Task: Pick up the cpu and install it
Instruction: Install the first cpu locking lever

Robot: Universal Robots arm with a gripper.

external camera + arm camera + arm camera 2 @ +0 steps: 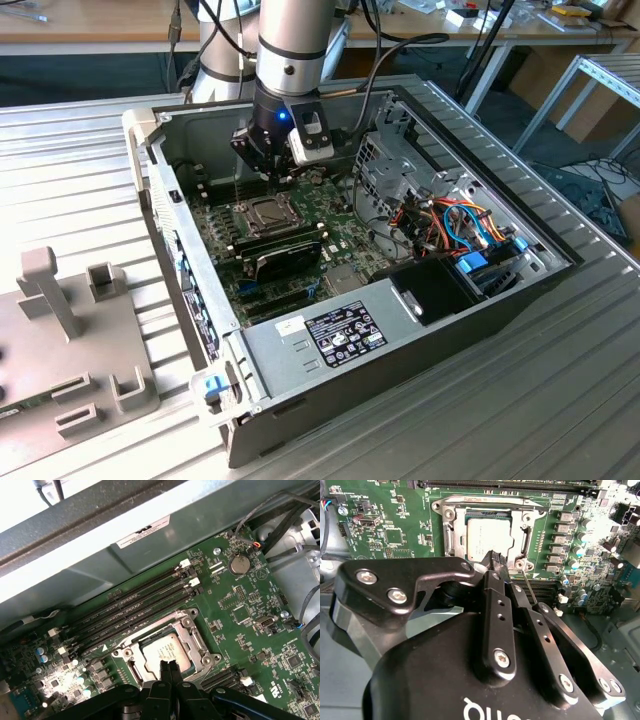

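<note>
Cpu lying in socket frame, one edge hidden behind claw, claw pinched closed, holding nothing

We see the cpu lying in the socket frame on the motherboard, inside the case; memory slots run just beside this frame.
</note>
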